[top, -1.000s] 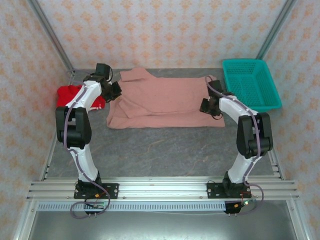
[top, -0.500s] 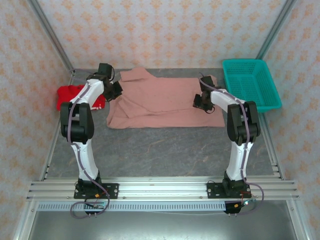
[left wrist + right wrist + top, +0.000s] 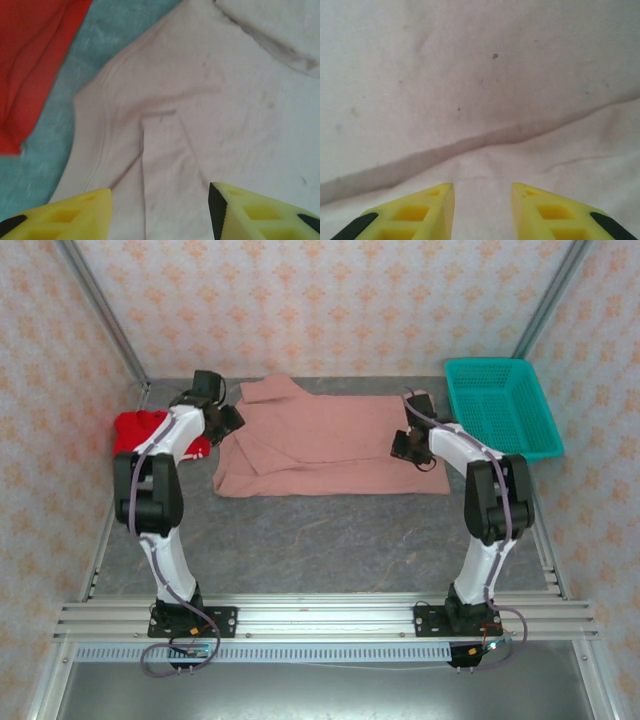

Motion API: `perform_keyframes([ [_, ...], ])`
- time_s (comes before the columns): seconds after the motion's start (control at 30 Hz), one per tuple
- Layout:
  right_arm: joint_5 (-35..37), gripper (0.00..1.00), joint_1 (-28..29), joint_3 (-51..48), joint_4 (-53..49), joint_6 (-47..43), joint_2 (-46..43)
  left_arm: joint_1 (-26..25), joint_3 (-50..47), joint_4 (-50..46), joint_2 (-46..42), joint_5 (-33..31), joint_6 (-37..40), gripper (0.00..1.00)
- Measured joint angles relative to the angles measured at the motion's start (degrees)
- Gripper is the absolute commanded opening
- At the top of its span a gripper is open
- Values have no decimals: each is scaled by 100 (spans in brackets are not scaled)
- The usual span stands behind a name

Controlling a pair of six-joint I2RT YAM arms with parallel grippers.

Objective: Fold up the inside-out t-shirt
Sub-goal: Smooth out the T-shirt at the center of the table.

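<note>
teal basket (image 3: pixel 490 362) far right on bench (image 3: pixel 330 540) | red garment (image 3: pixel 135 428) left of salmon t-shirt (image 3: pixel 320 445) (lying flat) | my left jaws and right jaws both parted over it, gripping nothing

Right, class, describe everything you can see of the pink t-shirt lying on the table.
The t-shirt is dusty salmon-pink, soft-looking cloth, lying flat and partly folded on the grey table. Seams, creases and tiny dark specks show. It lies apart from the red garment. The left gripper and right gripper hang open over its two ends, gripping nothing.
</note>
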Motion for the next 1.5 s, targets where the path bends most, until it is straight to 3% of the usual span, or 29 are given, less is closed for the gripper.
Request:
perform_keyframes([
  [0.13, -17, 37, 0, -262, 15, 22, -496, -271, -1106, 302, -870, 160, -120, 54],
  [0.3, -92, 38, 0, -365, 59, 33, -656, -710, -1449, 529, -702, 326, -127, 52],
  [0.57, -197, 41, 0, -610, 101, 111, -656, -892, -1449, 691, -87, 387, -125, 46],
  [1.3, -260, 40, 0, -632, 129, 114, -658, -951, -863, 719, 348, 459, -79, 2],
  [1.5, -258, 40, 0, -664, 138, 129, -658, -951, -332, 601, 518, 466, -37, 0],
])
